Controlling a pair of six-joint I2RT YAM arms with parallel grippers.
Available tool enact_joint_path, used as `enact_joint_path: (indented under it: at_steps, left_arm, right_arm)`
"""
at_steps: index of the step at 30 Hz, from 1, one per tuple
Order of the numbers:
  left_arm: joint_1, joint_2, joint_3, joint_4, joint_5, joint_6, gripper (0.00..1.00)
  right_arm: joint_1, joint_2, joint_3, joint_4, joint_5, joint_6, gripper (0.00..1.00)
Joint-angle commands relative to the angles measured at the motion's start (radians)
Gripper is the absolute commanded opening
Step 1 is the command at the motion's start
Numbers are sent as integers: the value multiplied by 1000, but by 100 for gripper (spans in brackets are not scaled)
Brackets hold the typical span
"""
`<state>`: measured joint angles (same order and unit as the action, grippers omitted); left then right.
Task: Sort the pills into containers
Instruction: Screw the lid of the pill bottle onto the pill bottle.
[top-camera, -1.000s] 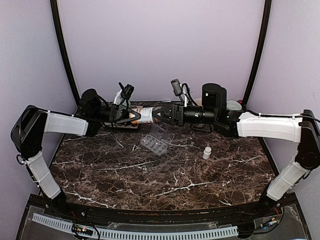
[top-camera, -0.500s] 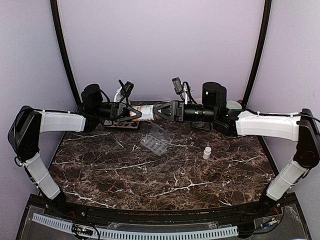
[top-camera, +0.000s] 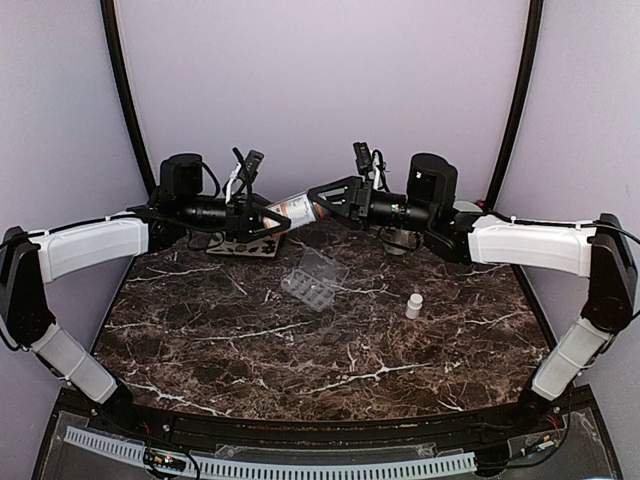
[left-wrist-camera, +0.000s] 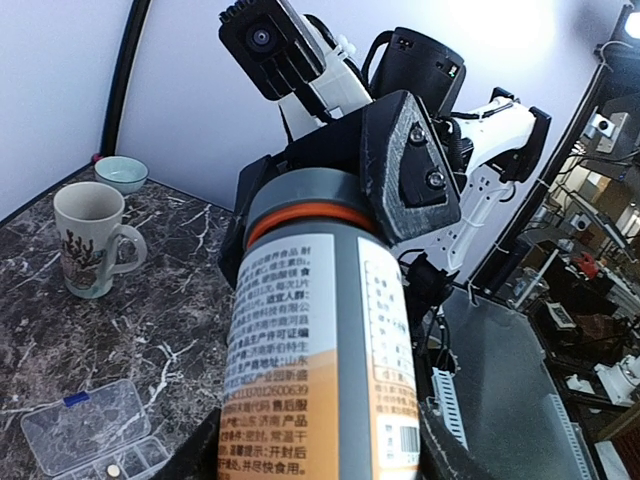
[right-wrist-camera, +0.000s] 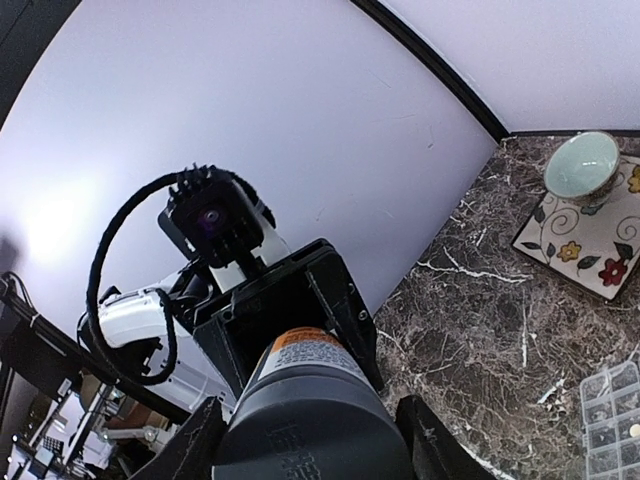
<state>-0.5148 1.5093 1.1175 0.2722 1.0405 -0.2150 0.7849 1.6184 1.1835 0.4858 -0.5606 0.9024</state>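
Pill bottle (top-camera: 298, 210) now higher than before; left gripper (top-camera: 272, 218) clamps its body, right gripper (top-camera: 322, 198) clamps its cap (left-wrist-camera: 300, 195); pill organizer (top-camera: 313, 280) at 6 o'clock.

Between the fingers of our left pincer (left-wrist-camera: 320, 455) we see an orange pill bottle (left-wrist-camera: 320, 340), its white printed label facing us, with a barcode low on one side. Beyond our pincer, at the bottle's far end, the right pincer (left-wrist-camera: 325, 195) sets its black fingers (left-wrist-camera: 410, 165) on either side of the grey cap (left-wrist-camera: 300, 192). Above it sits that arm's camera (left-wrist-camera: 275, 45). Left of our pincer, down on the dark marbled surface (left-wrist-camera: 190, 290), lies the clear pill organizer (left-wrist-camera: 95, 440), lid open, a pale pill (left-wrist-camera: 113, 470) in one cell. Farther beyond it stand a patterned mug (left-wrist-camera: 95, 240) and a small bowl (left-wrist-camera: 120, 175).
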Motion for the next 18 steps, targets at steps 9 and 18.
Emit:
enact_joint_path:
  at_steps: [9,18]
  left_arm:
    - [-151,-135,-63,86,-382,183,0]
    - [-250,-203,-115,136,-728,331,0]
  right_arm:
    - [73,56,80,-184,-6,83,15]
    - [83,83,98,-224,33,105,6]
